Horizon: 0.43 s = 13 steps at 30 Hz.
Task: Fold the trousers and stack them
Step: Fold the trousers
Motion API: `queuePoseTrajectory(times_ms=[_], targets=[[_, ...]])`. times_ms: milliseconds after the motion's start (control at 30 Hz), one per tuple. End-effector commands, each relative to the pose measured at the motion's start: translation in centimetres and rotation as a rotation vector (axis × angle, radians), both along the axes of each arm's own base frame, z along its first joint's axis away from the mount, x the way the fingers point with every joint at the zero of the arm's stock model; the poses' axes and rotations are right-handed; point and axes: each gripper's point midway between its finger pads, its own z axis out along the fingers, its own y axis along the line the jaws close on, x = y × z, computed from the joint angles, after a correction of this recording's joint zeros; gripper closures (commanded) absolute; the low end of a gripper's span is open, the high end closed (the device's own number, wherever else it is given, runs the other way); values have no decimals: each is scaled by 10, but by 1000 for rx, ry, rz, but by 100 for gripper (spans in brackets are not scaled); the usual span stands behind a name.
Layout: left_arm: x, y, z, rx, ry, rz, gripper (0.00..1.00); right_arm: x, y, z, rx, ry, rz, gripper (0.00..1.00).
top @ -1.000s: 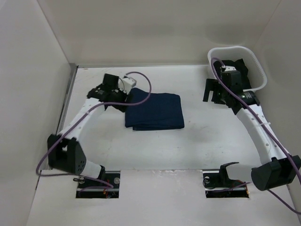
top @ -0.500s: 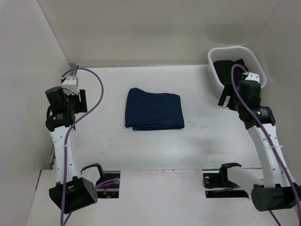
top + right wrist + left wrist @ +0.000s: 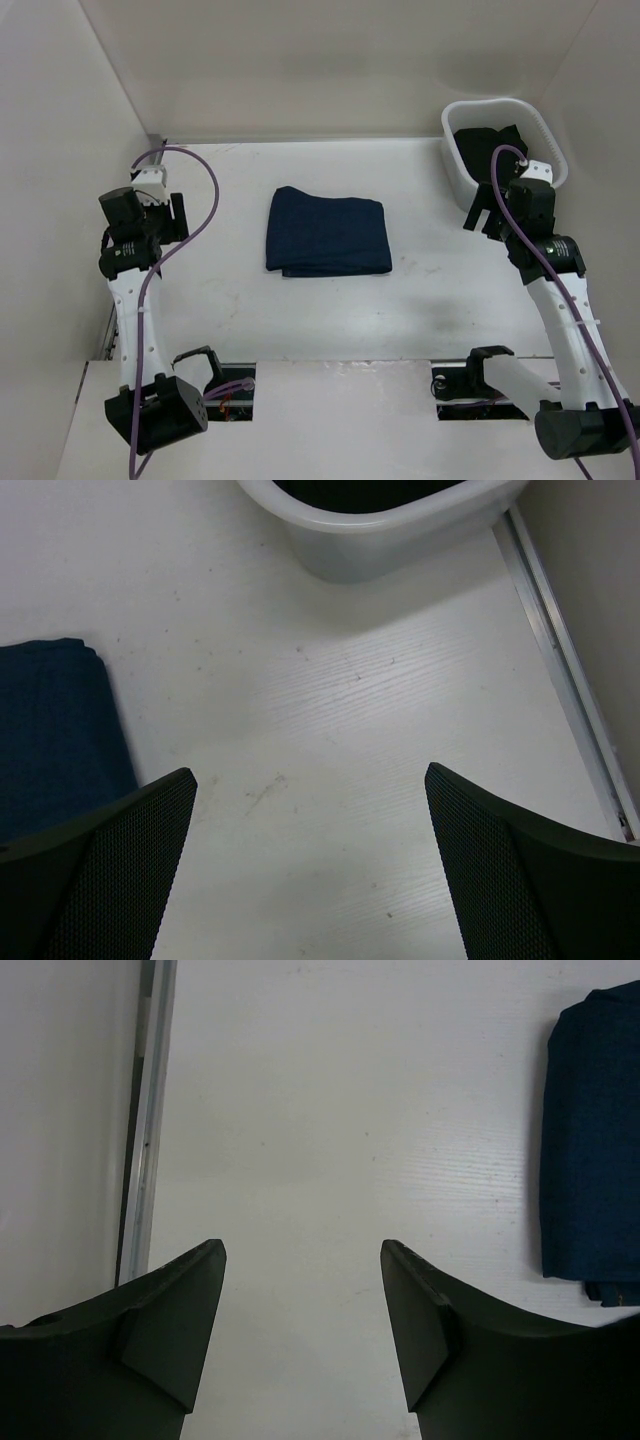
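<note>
Around the middle of the tabletop, a bit toward the far edge, the folded dark navy denim trousers point(image 3: 327, 234) are sitting as a soft, probably heavyish bundle, best pinched at a thick folded edge I'd guess, while the left gripper point(image 3: 300, 1250) and right gripper point(image 3: 310, 775) are hovering with fingers spread, empty.

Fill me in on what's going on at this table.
Nothing is being handled at this moment. The trousers lie folded into a compact rectangle in the middle of the table, and neither arm touches them. The left gripper hangs open over bare table to their left. The right gripper hangs open, empty, near the white basket in the far right corner, which holds something dark.
</note>
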Motion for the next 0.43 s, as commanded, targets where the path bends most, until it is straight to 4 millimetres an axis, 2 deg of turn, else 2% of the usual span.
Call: queuePoseTrajectory(times_ms=[0, 400], targets=[[3, -7, 17, -16, -61, -16, 37, 5, -3, 15, -6, -70, -15, 0], [0, -13, 10, -34, -39, -46, 38, 6, -5, 22, -15, -89, -15, 0]])
